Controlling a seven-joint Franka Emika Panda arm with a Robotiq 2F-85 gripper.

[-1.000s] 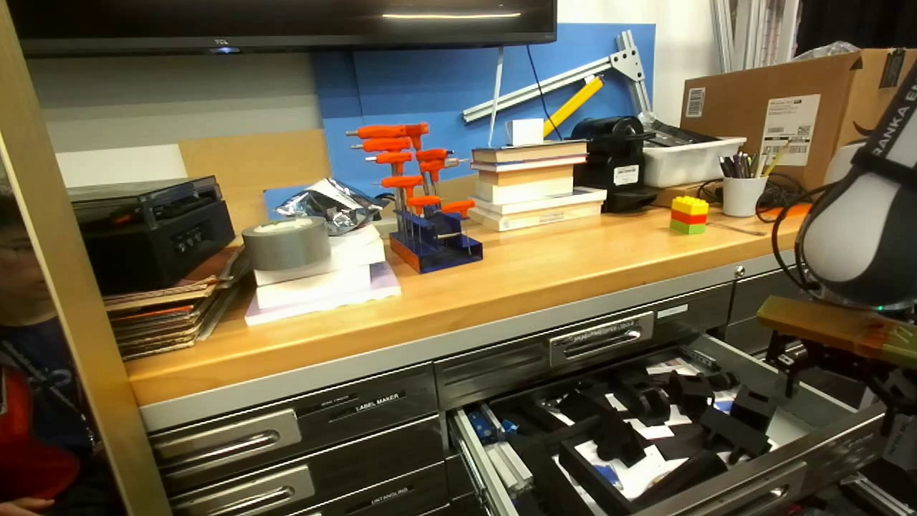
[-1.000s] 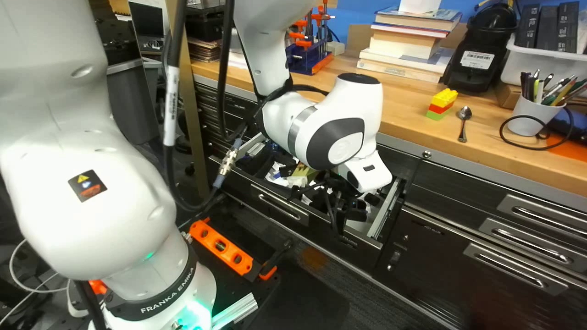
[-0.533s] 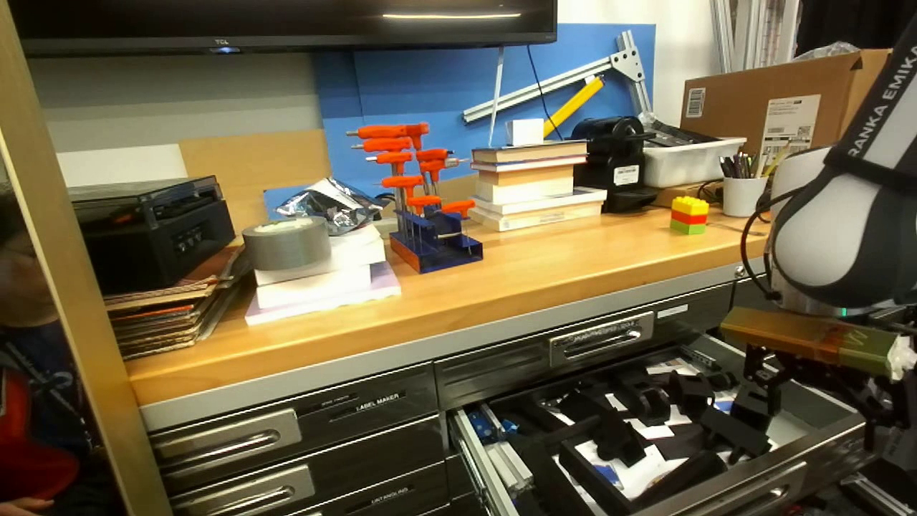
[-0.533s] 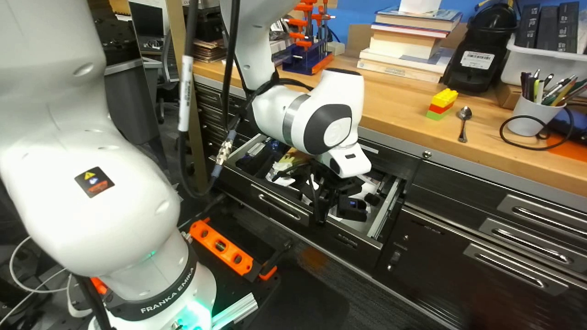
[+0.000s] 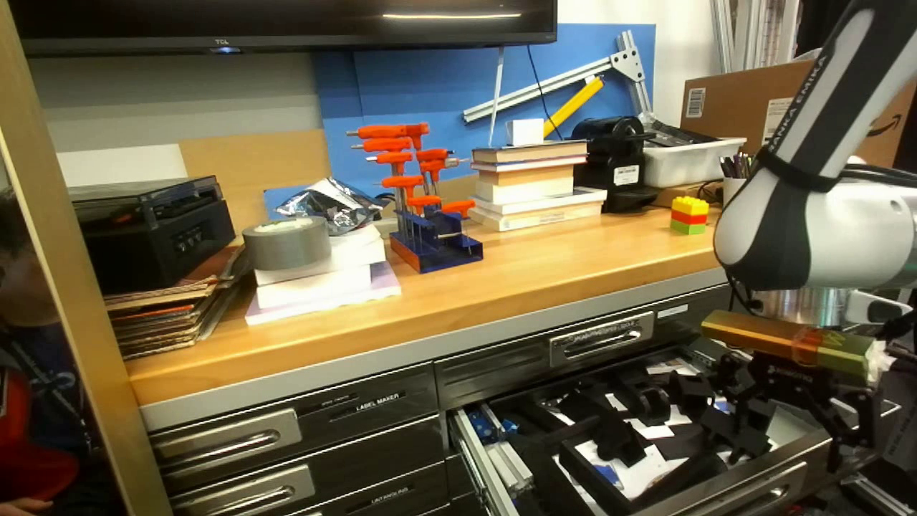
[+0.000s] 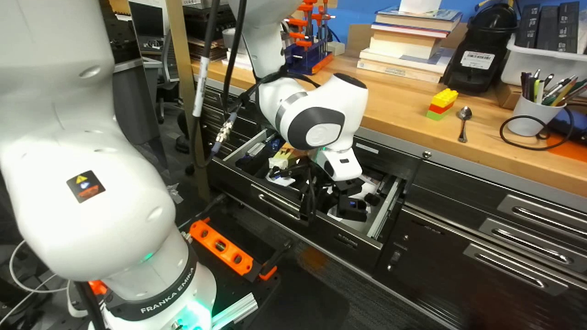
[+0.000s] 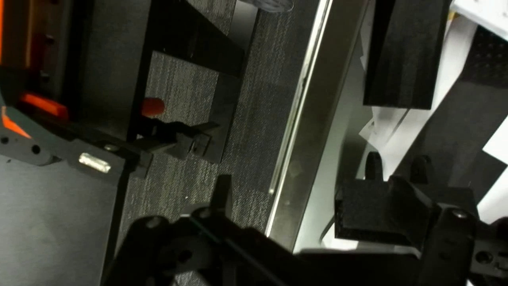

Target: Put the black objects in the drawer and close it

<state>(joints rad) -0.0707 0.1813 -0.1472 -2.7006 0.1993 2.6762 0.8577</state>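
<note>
My gripper hangs over the front edge of the pulled-out drawer, fingers apart, with the black blocks lying inside it.

In the wrist view that edge runs between my fingers: one shows against the carpet outside, the other overlaps a black block just within, and I cannot tell whether they touch. More of the blocks lie among white papers in the drawer. On the wooden table above, I have a hex key set with orange handles near a stack of books, and a stack of toy bricks farther along; in an exterior view a spoon lies just beside the bricks.
</note>
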